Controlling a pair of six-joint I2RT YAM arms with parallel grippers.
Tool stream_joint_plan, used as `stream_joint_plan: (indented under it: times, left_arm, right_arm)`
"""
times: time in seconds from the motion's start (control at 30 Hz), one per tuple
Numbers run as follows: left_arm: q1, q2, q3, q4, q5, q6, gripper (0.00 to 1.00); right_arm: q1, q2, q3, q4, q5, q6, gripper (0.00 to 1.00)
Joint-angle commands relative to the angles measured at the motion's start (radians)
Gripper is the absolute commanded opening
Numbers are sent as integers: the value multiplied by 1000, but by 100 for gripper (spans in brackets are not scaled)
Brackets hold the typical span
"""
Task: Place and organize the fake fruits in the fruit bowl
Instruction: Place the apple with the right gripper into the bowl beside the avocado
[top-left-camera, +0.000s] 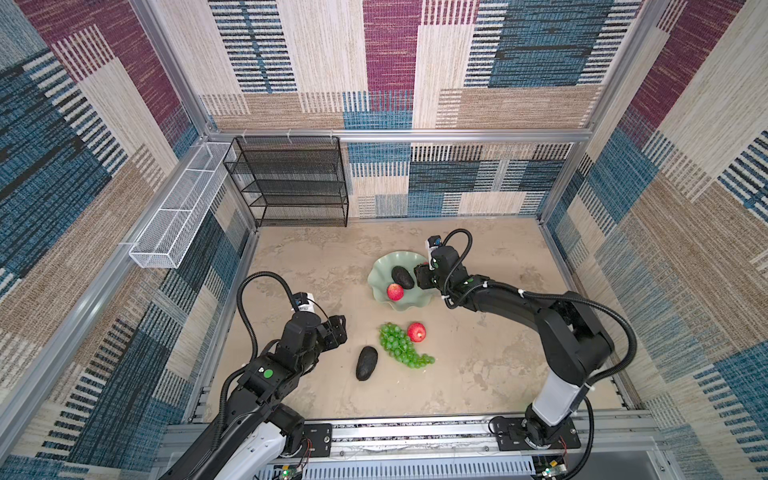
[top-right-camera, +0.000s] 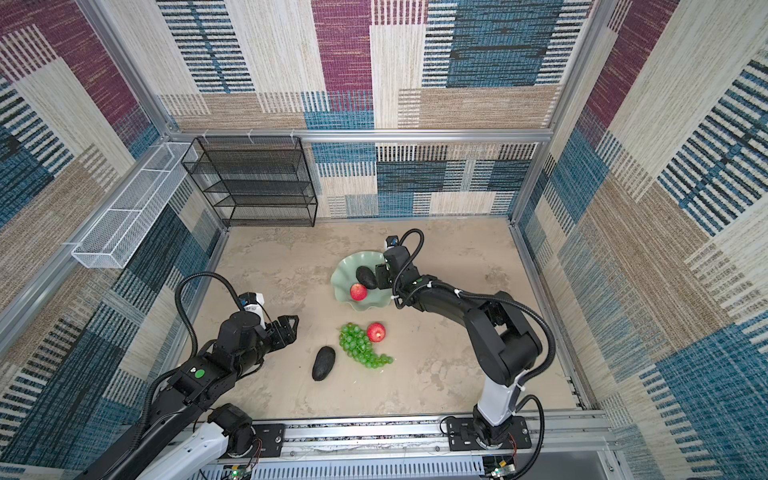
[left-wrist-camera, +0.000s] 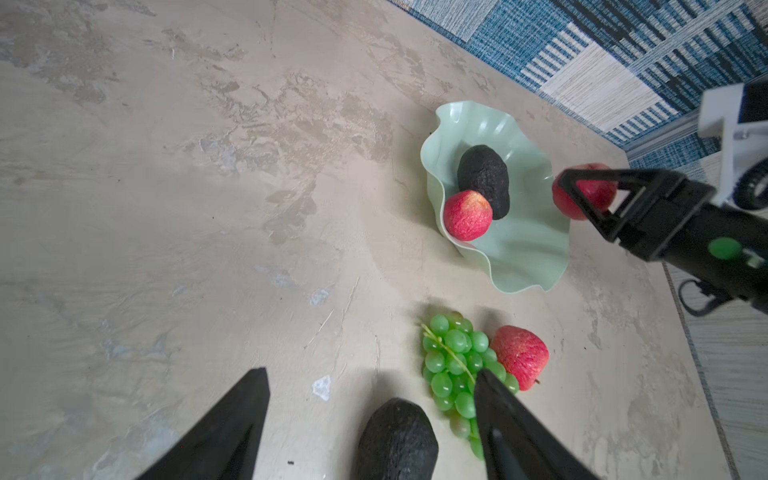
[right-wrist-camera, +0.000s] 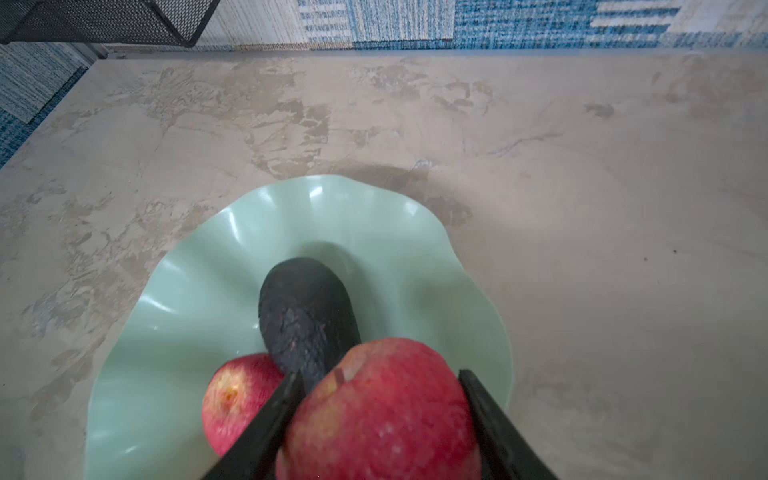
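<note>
Apple (right-wrist-camera: 382, 415) sat pinched in your right claw (right-wrist-camera: 380, 375) at the fruit bowl's (top-left-camera: 383, 266) three o'clock rim. Your left claw (left-wrist-camera: 370, 372) hung spread.

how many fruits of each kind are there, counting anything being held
red apples: 3 (bowl apple, table apple, held apple)
avocados: 2 (bowl avocado, table avocado)
grape bunches: 1 (grapes)
total: 6

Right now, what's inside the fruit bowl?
An avocado and an apple, touching. The right gripper, holding a second apple over the rim, hides that side of the fruit bowl in both top views.
</note>
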Motion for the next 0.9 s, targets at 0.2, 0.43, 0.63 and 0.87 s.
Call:
stream_joint_plan:
  times: [0.2,0.43,0.63,0.87]
  left_arm:
    - [-1,35,-48,-24,172,-90,80]
    - [-23,101,-84,39,239,-118,78]
    - [-71,136,-87,41,233,-120,78]
    - [-161,206,-137,119,212,-157,78]
  right_arm:
    - [-26,143,95,35,-59,-12,65]
    - [-26,111,112,24,-51,-6,79]
    - [-28,-42,81,31,-54,0,86]
    - [-28,-263,-55,71,-51,15,95]
